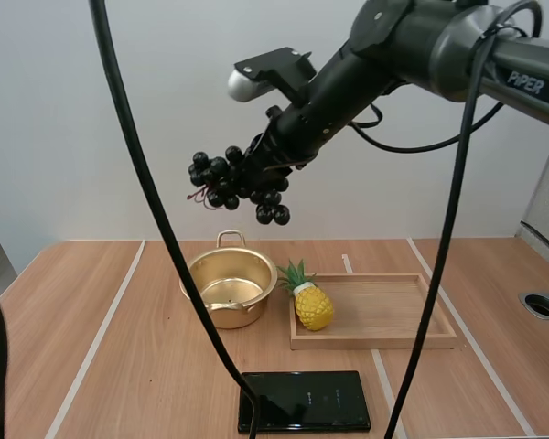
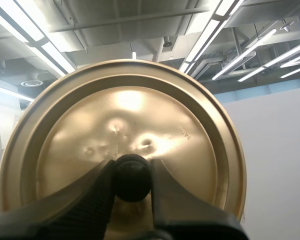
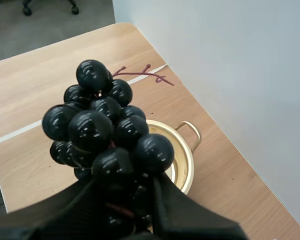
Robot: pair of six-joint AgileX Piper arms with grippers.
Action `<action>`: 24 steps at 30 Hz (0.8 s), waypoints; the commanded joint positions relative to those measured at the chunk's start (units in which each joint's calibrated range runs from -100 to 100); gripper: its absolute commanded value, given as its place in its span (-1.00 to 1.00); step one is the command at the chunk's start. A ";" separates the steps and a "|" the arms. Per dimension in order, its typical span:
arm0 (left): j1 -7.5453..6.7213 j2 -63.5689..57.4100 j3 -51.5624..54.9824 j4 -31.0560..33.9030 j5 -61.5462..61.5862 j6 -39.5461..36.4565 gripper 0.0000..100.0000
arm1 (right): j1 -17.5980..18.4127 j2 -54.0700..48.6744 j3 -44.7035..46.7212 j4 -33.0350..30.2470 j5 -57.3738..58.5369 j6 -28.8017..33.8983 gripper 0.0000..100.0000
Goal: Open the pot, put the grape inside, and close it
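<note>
The left gripper (image 2: 131,171) pinches the black knob (image 2: 132,179) of the golden lid (image 2: 140,107), jaws pressed against either side; the lid's round face bears small dents near its centre.

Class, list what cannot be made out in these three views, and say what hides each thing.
1. High view: how the right gripper grips, since its tips are buried in the bunch of grapes.
2. Right wrist view: much of the pot, covered by the grapes.
3. Left wrist view: whatever lies behind the lid, which the left gripper holds by its knob.
</note>
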 commanded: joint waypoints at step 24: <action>0.08 -0.26 -0.25 -0.89 0.03 1.93 -1.00 | 8.53 18.75 -0.51 -18.98 -23.54 18.76 -1.00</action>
